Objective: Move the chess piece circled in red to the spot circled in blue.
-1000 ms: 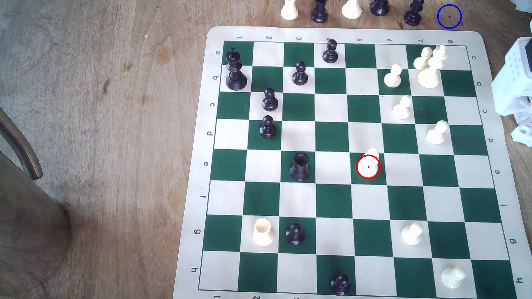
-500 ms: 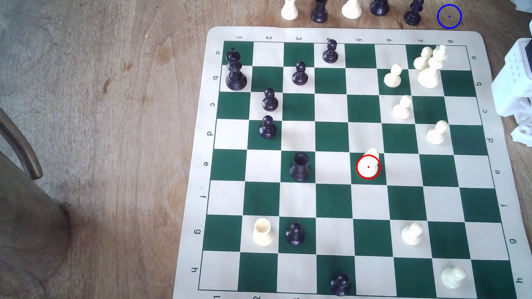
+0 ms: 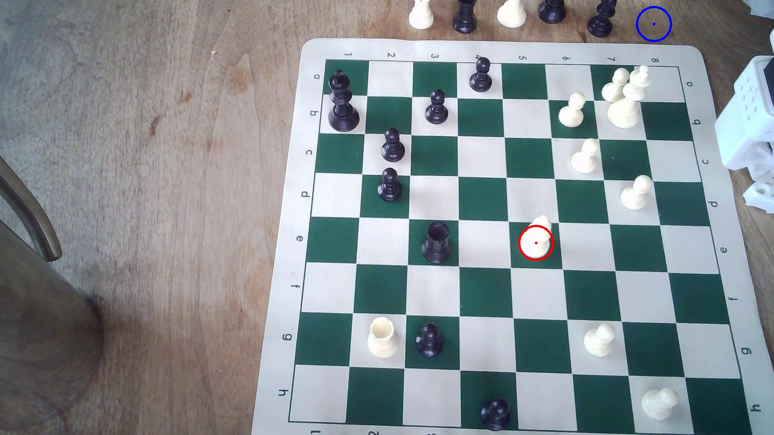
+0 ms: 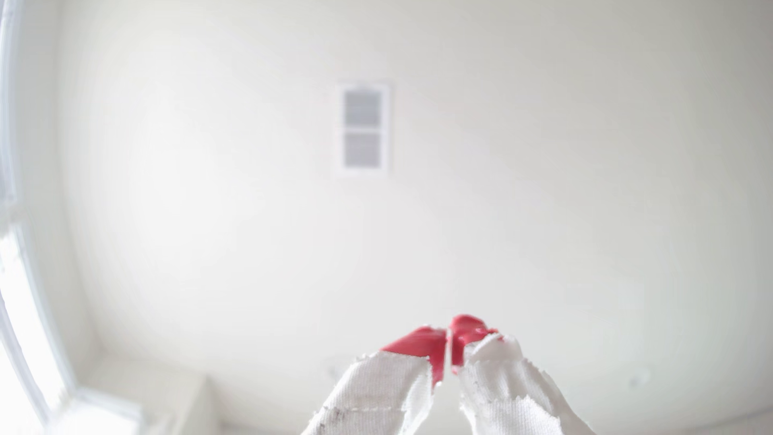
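**Pawn waits mid-board**

White pawns (image 3: pixel 585 156) and a white king (image 3: pixel 626 101) crowd the board (image 3: pixel 726 65) between the cream, ball-headed pawn (image 3: pixel 536 240), on a green square, and the blue-ringed spot (image 3: pixel 654 24) on the desk (image 3: pixel 155 108). The fingers (image 4: pixel 449 351) are closed, empty.

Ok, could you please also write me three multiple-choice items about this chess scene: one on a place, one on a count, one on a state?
1. Where is the spot?
A. On a green square
B. On bare wood beyond the board
C. On a white square

2. How many off-board pieces stand in the row along the exterior view's top?
A. Three
B. Five
C. Seven

3. What state is the gripper in?
A. Wide open
B. Shut on a black rook
C. Shut, holding nothing

Answers:
1 B, the blue circle lies on wood past the board's edge.
2 B, two cream and three black.
3 C, its red tips meet with nothing between them.
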Controlling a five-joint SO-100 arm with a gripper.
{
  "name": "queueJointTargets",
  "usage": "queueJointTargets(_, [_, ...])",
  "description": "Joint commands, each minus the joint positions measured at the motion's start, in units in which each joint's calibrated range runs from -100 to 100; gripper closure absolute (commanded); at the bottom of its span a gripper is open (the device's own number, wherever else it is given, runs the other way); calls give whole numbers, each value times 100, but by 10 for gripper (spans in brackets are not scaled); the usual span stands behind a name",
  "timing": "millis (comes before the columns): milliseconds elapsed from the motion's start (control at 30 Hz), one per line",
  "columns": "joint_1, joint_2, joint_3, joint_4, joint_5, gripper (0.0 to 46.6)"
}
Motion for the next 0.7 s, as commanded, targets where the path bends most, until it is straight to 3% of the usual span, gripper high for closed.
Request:
queueJointTargets(0, [-40, -3, -783, 1965, -15, 464])
queueJointTargets(433, [-212, 787, -1472, 6477, -127, 451])
queueJointTargets(667, [61, 2077, -1454, 7485, -415, 380])
